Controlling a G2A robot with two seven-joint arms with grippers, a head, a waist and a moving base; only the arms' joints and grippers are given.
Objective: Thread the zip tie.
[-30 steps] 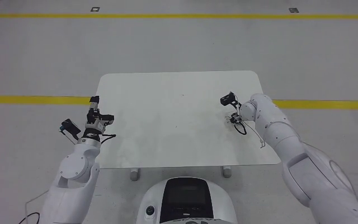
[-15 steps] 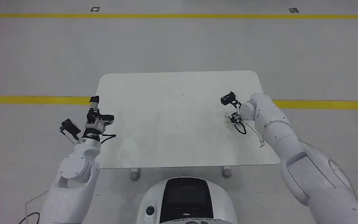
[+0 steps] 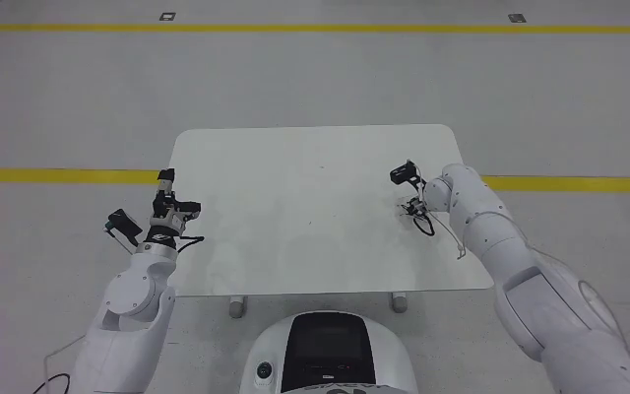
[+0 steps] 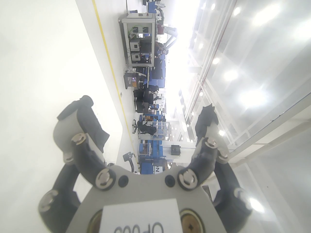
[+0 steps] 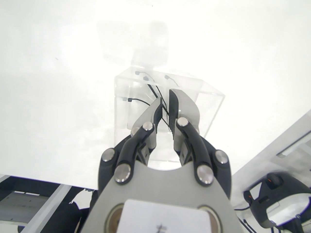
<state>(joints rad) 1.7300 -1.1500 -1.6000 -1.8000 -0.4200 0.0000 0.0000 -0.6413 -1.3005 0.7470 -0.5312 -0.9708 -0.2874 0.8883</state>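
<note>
Several black zip ties (image 5: 145, 77) lie in a small clear box (image 5: 209, 86) on the white table (image 3: 295, 217), near its right edge. My right gripper (image 5: 165, 96) reaches down into the box, its fingers nearly together with thin black zip tie strands (image 5: 165, 111) running between the pads. From above, the right gripper (image 3: 412, 208) sits over the box. My left gripper (image 4: 147, 105) is open with nothing in it, held up at the table's left edge, away from the box; in the top view the left gripper (image 3: 169, 200) stands beside that edge.
The table's right edge (image 5: 267, 146) runs close by the box. A yellow floor line (image 3: 59, 175) passes behind the table. The table's middle is bare white surface.
</note>
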